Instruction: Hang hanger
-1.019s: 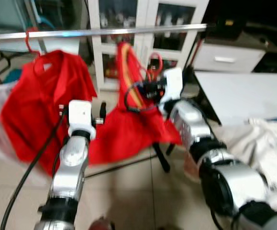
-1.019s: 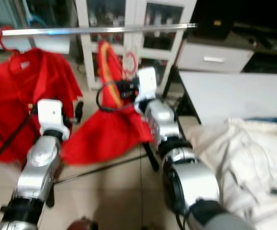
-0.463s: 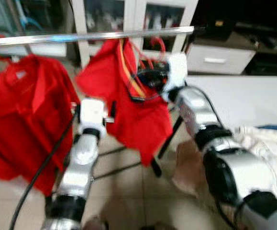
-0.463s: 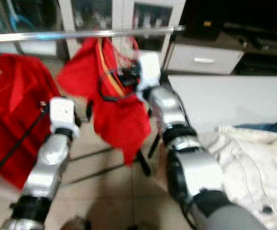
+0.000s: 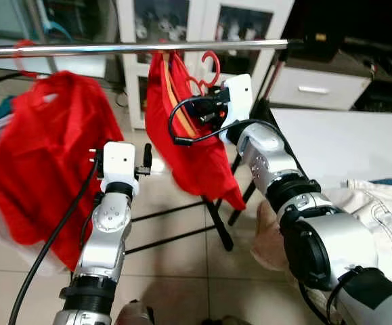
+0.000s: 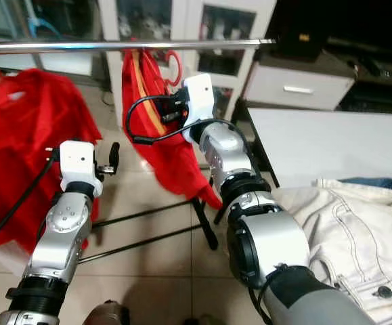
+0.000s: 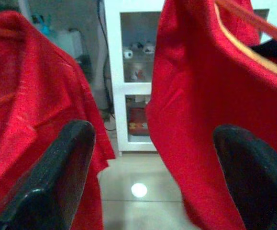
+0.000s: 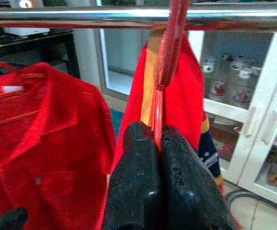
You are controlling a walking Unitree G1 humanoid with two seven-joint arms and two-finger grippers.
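Almost there, we would say: our right gripper (image 8: 155, 143) is raised to the metal rail (image 5: 148, 47) with its two black fingers (image 8: 138, 172) clenched on the neck of the red hanger (image 8: 169, 52), and the hanger carries a red garment (image 5: 192, 152) with an orange-yellow trim that droops below it. From the right wrist view the hanger's red stem rises straight from between our fingers and crosses in front of the rail, but we cannot tell whether the hook has actually dropped over the bar or merely stands against it. In the head views the hook (image 5: 208, 68) curls just under the rail, near it, which makes us think it is not yet seated. Our left gripper (image 7: 152, 177) is held lower, between the two garments, its fingers spread apart and holding nothing. Another red shirt (image 5: 53, 156) already hangs on the rail to our left, well apart from the one we hold. White glass-fronted cabinets (image 5: 182, 20) stand behind the rail, and a pale garment (image 6: 358, 230) lies off to our right. By our reckoning the carrying and lifting are done; what is left is to get the hook over the bar, let the weight settle on it, then let go and draw the right arm back.
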